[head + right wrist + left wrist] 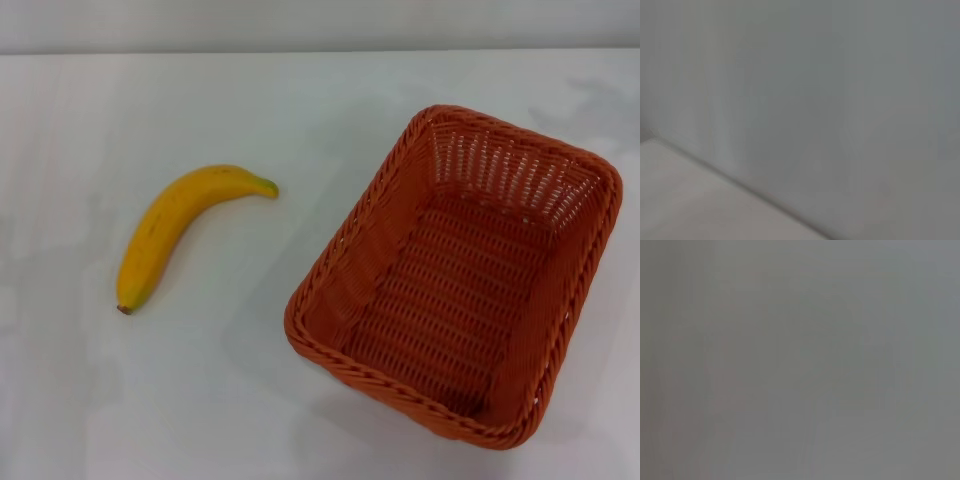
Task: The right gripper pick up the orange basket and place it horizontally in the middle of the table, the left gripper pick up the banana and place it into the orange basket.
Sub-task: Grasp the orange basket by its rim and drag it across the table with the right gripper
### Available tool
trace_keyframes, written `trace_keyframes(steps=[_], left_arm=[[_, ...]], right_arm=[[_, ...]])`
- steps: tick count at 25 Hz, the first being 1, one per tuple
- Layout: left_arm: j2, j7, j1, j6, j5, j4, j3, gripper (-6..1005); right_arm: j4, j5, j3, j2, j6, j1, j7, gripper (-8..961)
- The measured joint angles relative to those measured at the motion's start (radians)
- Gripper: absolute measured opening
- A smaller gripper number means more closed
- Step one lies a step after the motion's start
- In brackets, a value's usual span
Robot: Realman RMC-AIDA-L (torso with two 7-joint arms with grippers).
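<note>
On the desk (300, 100) the basket (455, 275) sits askew, empty; the banana (180, 235) lies well apart on its left. Neither hand shows, so you cannot tell whether they are open or closed, but neither holds the basket or the banana. The first step awaits: your right hand must take the basket's rim.

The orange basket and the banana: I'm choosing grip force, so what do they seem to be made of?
The orange basket looks like woven wicker-style strands, possibly plastic: braided rim, openwork slanted sides, uniform colour with a slight sheen. The banana has a smooth yellow skin, a greenish stem tip and a small dark end; whether it is real fruit or a replica cannot be told. Both rest on a smooth white table.
</note>
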Motion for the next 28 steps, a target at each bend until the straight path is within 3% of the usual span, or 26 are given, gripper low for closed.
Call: trace_keyframes(steps=[4,9,17,24,28], left_arm=[[0.001,-0.002,-0.01,-0.009,-0.001,-0.002,-0.001,874],[-0.001,-0.021,-0.009,-0.059,-0.007,0.007,-0.002,874],[0.004,-0.052,-0.032,-0.12,0.028,0.009,0.007,873],[0.004,-0.06,-0.049,-0.127,0.041,0.01,0.001,873],[0.002,-0.065,-0.053,-0.133,0.038,0.006,0.0,873]], right_arm=[[-0.006,-0.135,-0.002,0.007,0.076,0.079,0.033,844],[-0.005,-0.36,-0.064,0.032,0.181,0.189,0.101,843],[0.097,-0.619,-0.203,0.135,0.213,0.237,0.121,840],[0.261,-0.686,-0.207,0.142,0.138,0.287,0.11,838],[0.342,-0.687,-0.208,0.156,0.051,0.308,0.088,831]])
